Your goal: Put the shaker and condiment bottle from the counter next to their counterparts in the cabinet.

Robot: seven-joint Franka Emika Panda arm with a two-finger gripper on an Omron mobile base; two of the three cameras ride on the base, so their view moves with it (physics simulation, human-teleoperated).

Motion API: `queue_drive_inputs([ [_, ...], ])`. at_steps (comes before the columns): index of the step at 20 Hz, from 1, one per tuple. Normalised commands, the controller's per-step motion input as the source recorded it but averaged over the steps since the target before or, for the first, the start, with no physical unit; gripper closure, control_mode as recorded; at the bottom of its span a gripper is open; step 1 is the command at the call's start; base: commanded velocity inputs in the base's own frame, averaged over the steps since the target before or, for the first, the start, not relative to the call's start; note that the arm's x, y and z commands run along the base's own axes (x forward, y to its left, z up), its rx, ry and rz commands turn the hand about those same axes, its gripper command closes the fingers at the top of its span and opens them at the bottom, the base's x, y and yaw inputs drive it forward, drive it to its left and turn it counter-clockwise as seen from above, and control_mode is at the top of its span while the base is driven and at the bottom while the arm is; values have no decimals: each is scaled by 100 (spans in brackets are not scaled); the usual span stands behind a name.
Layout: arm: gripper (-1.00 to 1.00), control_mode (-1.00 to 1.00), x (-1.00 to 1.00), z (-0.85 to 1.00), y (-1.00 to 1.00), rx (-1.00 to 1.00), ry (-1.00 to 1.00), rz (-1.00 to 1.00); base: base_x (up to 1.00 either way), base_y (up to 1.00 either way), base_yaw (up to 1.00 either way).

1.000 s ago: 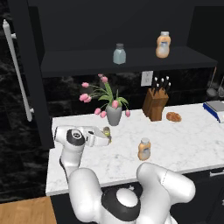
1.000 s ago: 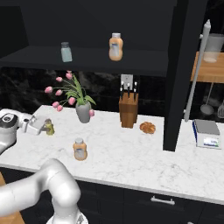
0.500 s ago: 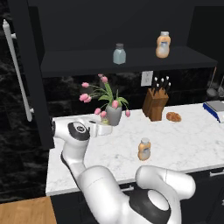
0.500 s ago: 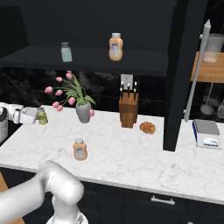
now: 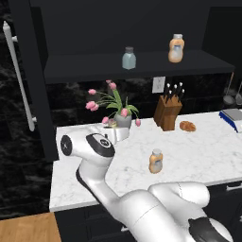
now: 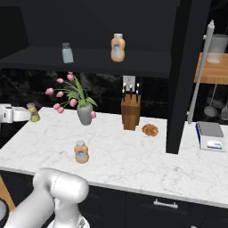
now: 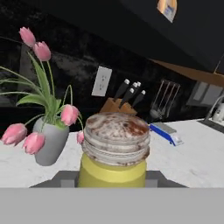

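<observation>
Since a second ago we have lifted the shaker (image 7: 114, 153) clear of the counter (image 6: 147, 162) and carried it up and back toward the flowers; the orange bottle on the marble has not moved. Our gripper (image 6: 26, 114) is pinching the shaker, jaws pressed against its yellow body on either side, brownish cap upright just above the fingertips. In the right base view the shaker hangs at the gripper's tip above the slab's far left end.

Just beyond the jaws and to their left in the hand view stands the grey vase (image 7: 51, 143) of pink tulips (image 7: 70, 114). Farther past the jaws we see the knife block (image 7: 119, 105) against the dark wall, with a bread roll (image 6: 150, 129) beside it. The condiment bottle (image 6: 81, 151) stands on the counter, well apart from the jaws, nearer the front edge.

Farthest and above the jaws, on the cabinet (image 6: 102, 26) shelf, stand the pale blue-grey shaker (image 6: 67, 52) and the second orange bottle (image 6: 117, 47), near each other.
</observation>
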Motion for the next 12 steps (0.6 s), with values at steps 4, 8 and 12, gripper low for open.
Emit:
queue_drive_inputs([
  [4,100,-100,-13,80,-2,0,0,22,0,0,0],
  [8,100,-100,-2,91,-10,4,0,19,0,0,0],
  [12,100,-100,0,97,-9,7,0,16,0,0,0],
])
